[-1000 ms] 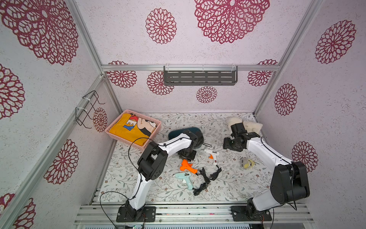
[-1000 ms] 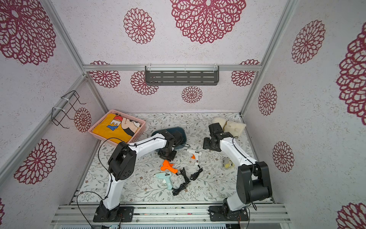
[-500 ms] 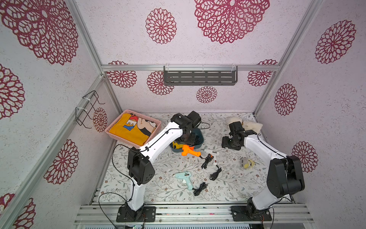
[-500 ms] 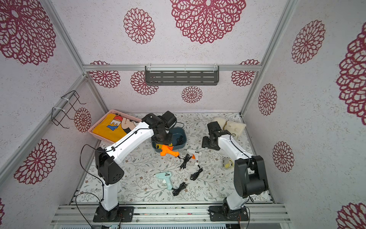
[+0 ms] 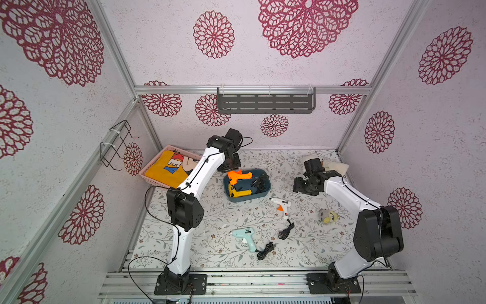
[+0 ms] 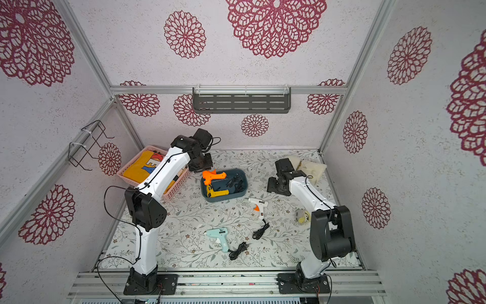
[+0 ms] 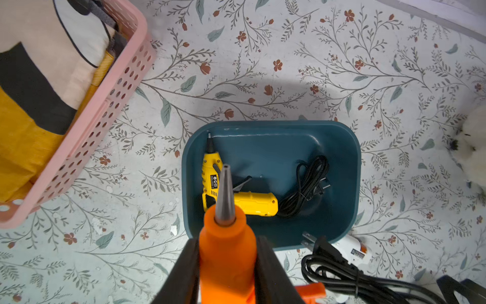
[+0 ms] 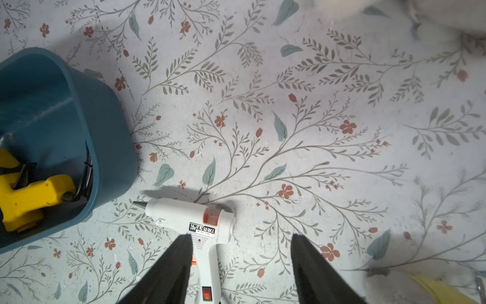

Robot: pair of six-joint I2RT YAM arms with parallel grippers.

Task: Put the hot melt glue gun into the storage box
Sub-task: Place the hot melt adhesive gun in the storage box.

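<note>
- Left wrist view: left gripper [image 7: 226,240], jaws pressed against both sides of the orange hot melt glue gun [image 7: 227,258]. They pinch its barrel, and the metal nozzle points away from the wrist.
- Storage box [image 7: 353,163]: dark teal tub standing on the floral mat [image 7: 263,65]. The held gun hangs over one edge of it, apparently positioned so that a release drops it inside. It is not yet in.
- Box contents: yellow glue gun [image 7: 252,204] lying flat, with a coiled black cord [image 7: 307,184] beside it. The bare floor left over looks like room enough for the orange one.
- Orange gun's cord and plug [image 7: 328,252]: a bundle hanging loose beside the gripper. Whether it clears the rim cannot be told, and it is judged a snag risk.
- Right wrist view: right gripper [image 8: 240,238], jaws spread wide and holding nothing. It is poised over the handle of the white glue gun [image 8: 194,218], which lies on the mat just beside the box. It looks staged for the next pickup, and no contact is apparent.
- In a top view: light teal glue gun [image 5: 246,237] with its cord, lying on the mat well apart from the box.
- Pink lattice basket [image 5: 152,179]: holds yellow cloth and stands near the box. It is not the target.
</note>
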